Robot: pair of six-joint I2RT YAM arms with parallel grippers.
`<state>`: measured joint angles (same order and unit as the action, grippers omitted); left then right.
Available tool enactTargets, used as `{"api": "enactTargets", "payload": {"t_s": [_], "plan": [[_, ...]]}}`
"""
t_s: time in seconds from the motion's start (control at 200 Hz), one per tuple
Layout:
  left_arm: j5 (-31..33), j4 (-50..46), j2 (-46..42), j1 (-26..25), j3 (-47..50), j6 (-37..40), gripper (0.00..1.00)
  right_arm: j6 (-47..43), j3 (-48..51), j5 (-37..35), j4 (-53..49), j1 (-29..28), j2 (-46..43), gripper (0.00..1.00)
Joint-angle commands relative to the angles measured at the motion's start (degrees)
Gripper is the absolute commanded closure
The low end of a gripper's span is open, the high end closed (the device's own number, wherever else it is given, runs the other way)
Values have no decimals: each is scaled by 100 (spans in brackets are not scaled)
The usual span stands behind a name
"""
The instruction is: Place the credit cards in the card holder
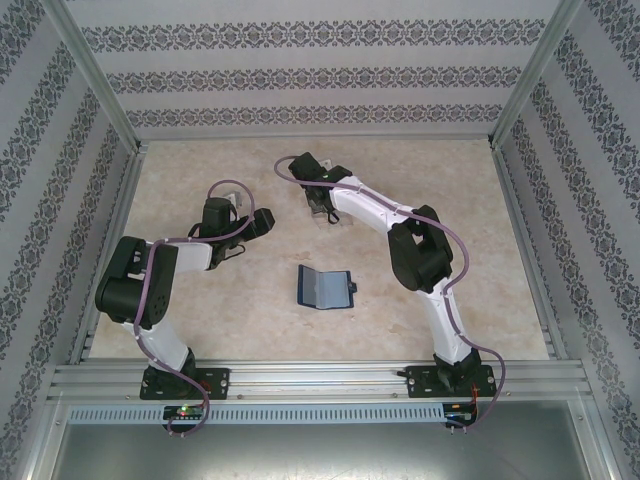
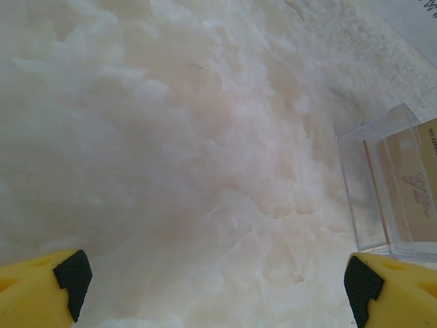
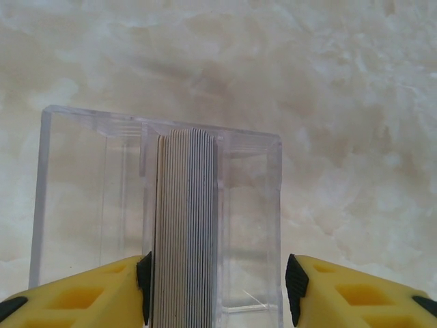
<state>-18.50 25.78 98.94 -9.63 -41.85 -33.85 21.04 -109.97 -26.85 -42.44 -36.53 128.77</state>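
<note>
Right wrist view, looking down: the right arm's fingers [image 3: 102,290], yellow with black pads, stand partly apart astride a stack of credit cards [image 3: 188,232] set on edge inside a clear case [image 3: 249,205] on the pale marbled desk [image 3: 355,102]. The left pad sits right against the stack. The right pad is well clear of the cards, just outside the case wall. Whether either pad presses on anything cannot be told. The left arm's fingers [image 2: 41,280] are spread wide over bare desk, clamped on nothing, with the same clear case [image 2: 382,184] just beyond the right fingertip. The card holder [image 1: 325,288] lies open and flat, well apart from both pairs of fingers, on the side toward the arm bases. The step in hand looks like drawing cards from the case. To do it well, the fingers should likely centre on a few cards, keep both pads inside the case walls, close gently, and lift straight up so the case does not tip.
</note>
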Motion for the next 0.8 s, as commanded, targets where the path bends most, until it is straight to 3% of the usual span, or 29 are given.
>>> {"api": "enactTargets", "payload": {"t_s": [0.0, 0.32, 0.545, 0.794], "plan": [[-136, 115, 135, 58, -105, 5, 3, -97, 38, -485, -72, -15, -277, 46], [-140, 85, 209, 66, -141, 6, 3, -267, 154, -534, 68, -19, -374, 54], [-152, 70, 240, 58, -161, 12, 3, -333, 69, -423, 7, -18, -318, 77], [-165, -88, 265, 58, -232, 124, 3, -210, 132, -153, 48, -1, -483, 94]]}}
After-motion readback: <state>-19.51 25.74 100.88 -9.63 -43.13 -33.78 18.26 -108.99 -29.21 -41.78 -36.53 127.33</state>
